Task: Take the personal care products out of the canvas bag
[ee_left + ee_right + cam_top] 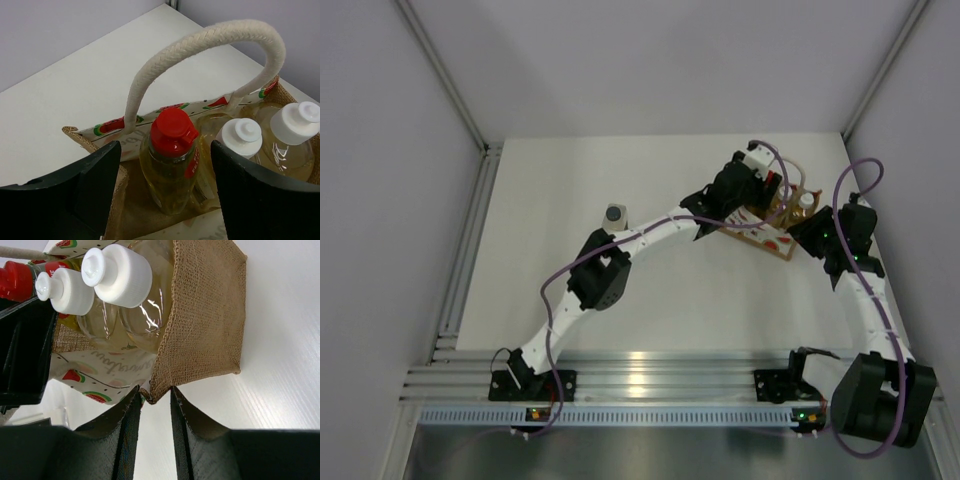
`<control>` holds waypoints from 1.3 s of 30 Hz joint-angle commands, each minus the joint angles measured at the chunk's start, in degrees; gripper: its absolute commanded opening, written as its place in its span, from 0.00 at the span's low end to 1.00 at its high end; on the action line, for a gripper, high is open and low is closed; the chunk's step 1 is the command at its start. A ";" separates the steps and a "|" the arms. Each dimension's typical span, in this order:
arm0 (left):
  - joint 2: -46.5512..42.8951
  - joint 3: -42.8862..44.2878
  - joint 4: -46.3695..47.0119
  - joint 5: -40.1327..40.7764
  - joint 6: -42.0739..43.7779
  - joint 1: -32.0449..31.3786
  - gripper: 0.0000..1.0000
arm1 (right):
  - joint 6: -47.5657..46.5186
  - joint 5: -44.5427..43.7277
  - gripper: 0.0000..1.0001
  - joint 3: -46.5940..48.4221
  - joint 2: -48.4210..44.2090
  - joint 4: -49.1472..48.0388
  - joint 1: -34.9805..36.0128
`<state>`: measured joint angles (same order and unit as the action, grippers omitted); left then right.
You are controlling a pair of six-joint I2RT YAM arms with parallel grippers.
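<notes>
The canvas bag [772,238] stands at the table's far right, with a tan burlap side [205,315] and a white watermelon-print panel [115,125]. Inside it stand a yellow bottle with a red cap [170,165] and two amber bottles with white caps [241,137] [299,122]. My left gripper [166,150] is open, its jaws on either side of the yellow bottle and not touching it. My right gripper [156,396] is pinched on the bag's lower burlap corner. A clear bottle with a dark grey cap [616,214] stands on the table to the left of the bag.
The bag's white rope handle [210,37] arches over the bottles, just beyond the red cap. Grey walls enclose the table at the back and on both sides. The left arm [620,250] stretches diagonally across the table's middle.
</notes>
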<state>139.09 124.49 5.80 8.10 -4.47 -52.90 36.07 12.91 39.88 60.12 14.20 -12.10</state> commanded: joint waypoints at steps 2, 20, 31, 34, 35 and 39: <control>2.41 4.01 1.76 0.17 0.78 0.35 0.77 | -0.04 -0.34 0.28 3.72 -1.93 -2.86 0.76; 6.28 5.77 1.58 0.69 1.74 0.26 0.61 | -0.48 0.01 0.28 3.98 -1.49 -2.95 0.67; 4.18 8.23 1.58 3.94 0.69 -0.18 0.00 | -0.92 0.01 0.28 3.98 -1.14 -2.86 0.67; 3.82 9.98 1.75 5.70 0.43 -0.18 0.00 | -1.01 -0.25 0.28 3.98 -1.14 -2.95 0.67; 3.74 10.60 1.67 5.87 0.43 -0.18 0.00 | -1.01 -0.25 0.28 3.89 -1.06 -2.86 0.67; 3.21 12.36 2.98 5.44 0.43 -0.27 0.00 | -1.01 -0.25 0.28 3.80 -1.06 -2.95 0.67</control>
<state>144.20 131.94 2.42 12.12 -3.46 -53.17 35.59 12.91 40.60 59.94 14.28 -12.10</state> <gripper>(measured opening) 0.474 0.282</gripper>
